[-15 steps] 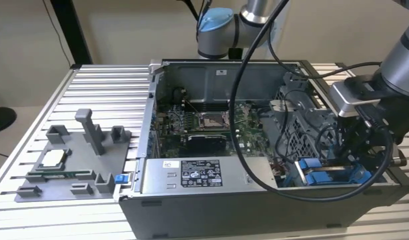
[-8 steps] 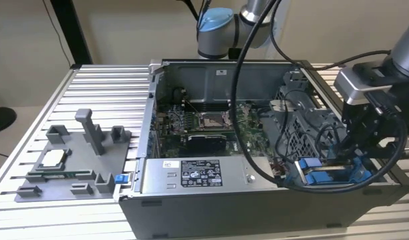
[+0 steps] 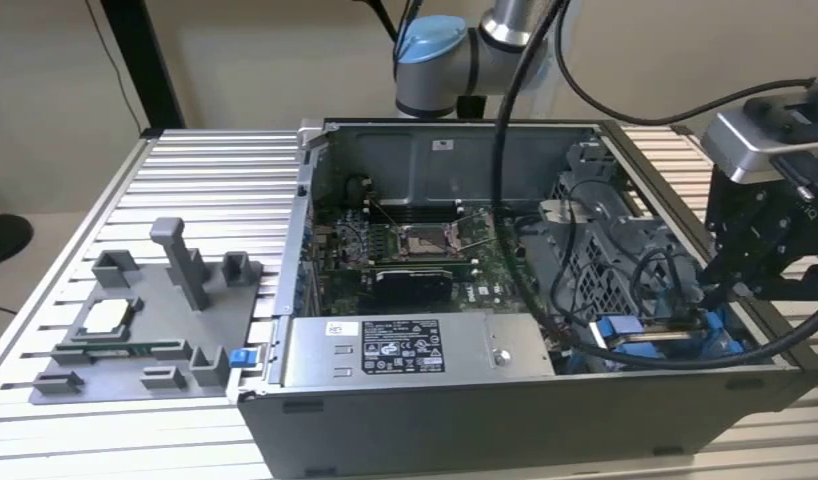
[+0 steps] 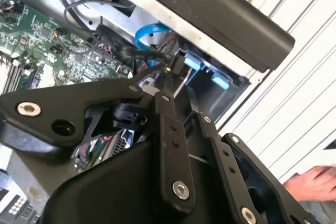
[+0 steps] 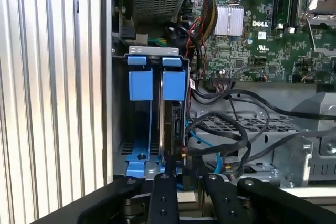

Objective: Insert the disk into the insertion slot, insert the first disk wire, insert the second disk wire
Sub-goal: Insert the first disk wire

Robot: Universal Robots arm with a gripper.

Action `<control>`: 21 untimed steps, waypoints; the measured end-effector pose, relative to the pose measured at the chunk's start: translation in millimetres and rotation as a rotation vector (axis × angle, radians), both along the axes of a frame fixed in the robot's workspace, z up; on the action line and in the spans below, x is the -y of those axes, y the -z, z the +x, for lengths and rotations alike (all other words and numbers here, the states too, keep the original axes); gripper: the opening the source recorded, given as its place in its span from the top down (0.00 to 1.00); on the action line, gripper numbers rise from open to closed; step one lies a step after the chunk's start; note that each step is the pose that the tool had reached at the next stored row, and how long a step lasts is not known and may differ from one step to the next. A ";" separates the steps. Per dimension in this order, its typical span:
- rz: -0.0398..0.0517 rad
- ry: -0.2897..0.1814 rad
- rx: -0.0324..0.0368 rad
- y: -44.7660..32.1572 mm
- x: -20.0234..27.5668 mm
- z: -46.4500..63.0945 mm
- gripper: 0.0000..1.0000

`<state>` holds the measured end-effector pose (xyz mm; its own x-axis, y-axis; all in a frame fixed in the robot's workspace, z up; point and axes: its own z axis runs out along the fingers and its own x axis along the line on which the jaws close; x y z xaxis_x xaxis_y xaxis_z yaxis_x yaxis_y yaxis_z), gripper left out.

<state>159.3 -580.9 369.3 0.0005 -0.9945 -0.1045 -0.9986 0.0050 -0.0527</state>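
The disk (image 5: 171, 129) stands on edge in the insertion slot of the case's drive bay, its blue carrier tab (image 5: 175, 83) flush with a second blue tab (image 5: 140, 83) beside it. The carrier's blue (image 3: 645, 333) shows in the case's corner at the exterior view's right. My gripper (image 5: 185, 174) hangs right over the disk's end, its fingers (image 4: 167, 129) open at the plug (image 4: 176, 65) of a black disk wire (image 4: 139, 53). A blue disk wire (image 5: 207, 142) loops loose next to it. How deep the plug sits in the disk is hidden.
The open case (image 3: 516, 420) lies on a ribbed aluminium table (image 3: 209, 190), with the grey labelled power-supply box (image 3: 402, 350) along its front and the motherboard (image 3: 409, 250) behind. A grey fixture (image 3: 142, 320) sits at the exterior view's left. A person's hand (image 4: 315, 182) rests on the table.
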 end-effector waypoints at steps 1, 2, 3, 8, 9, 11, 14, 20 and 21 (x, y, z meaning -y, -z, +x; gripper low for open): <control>0.0006 0.000 -0.0013 0.0 0.0 3.5 0.00; 0.0010 -0.001 -0.0027 0.0 0.0 7.1 0.00; 0.0014 -0.001 -0.0045 0.1 0.0 10.3 0.00; 0.0054 -0.002 -0.0109 3.6 0.0 17.6 0.00; 0.0061 -0.002 -0.0132 4.1 -0.1 17.6 0.00; 0.0072 -0.002 -0.0182 5.4 -0.2 17.7 0.00; 0.0099 -0.002 -0.0215 8.1 -0.5 17.7 0.00; 0.0307 -0.001 -0.0215 12.8 -2.3 17.7 0.00; 0.0351 0.000 -0.0215 13.3 -2.3 17.7 0.00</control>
